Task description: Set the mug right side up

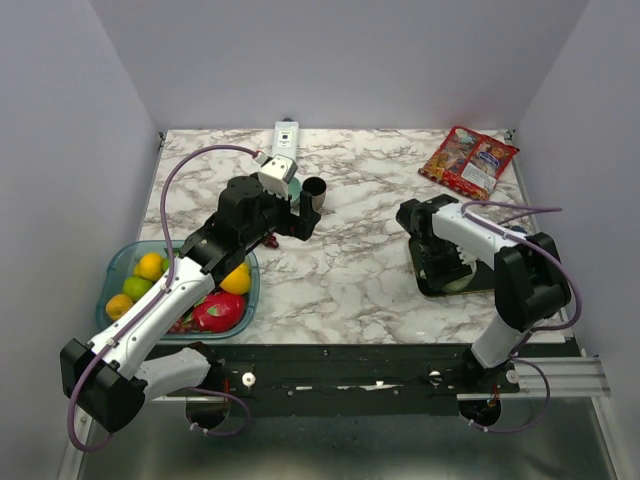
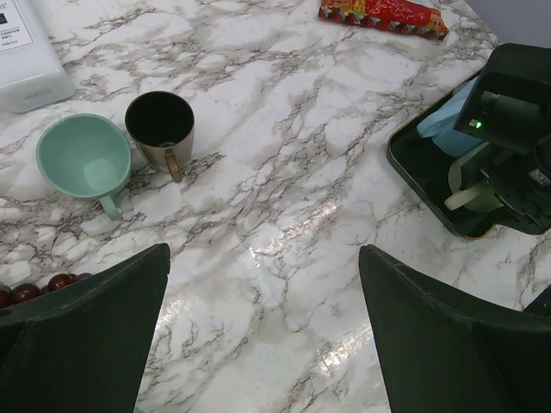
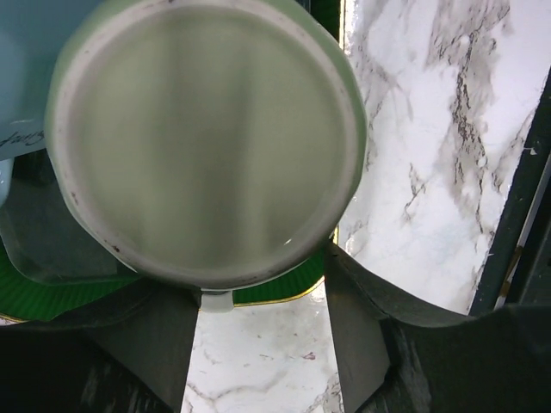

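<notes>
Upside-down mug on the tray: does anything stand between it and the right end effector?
Nothing visible. The right end effector sits directly at the mug, whose upturned base fills the wrist view.

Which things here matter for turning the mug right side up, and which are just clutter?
In the job: upside-down pale green mug; right gripper at the mug; tray it sits in.
Lying about: teal mug; dark mug; snack packet; fruit bowl; white box.
</notes>
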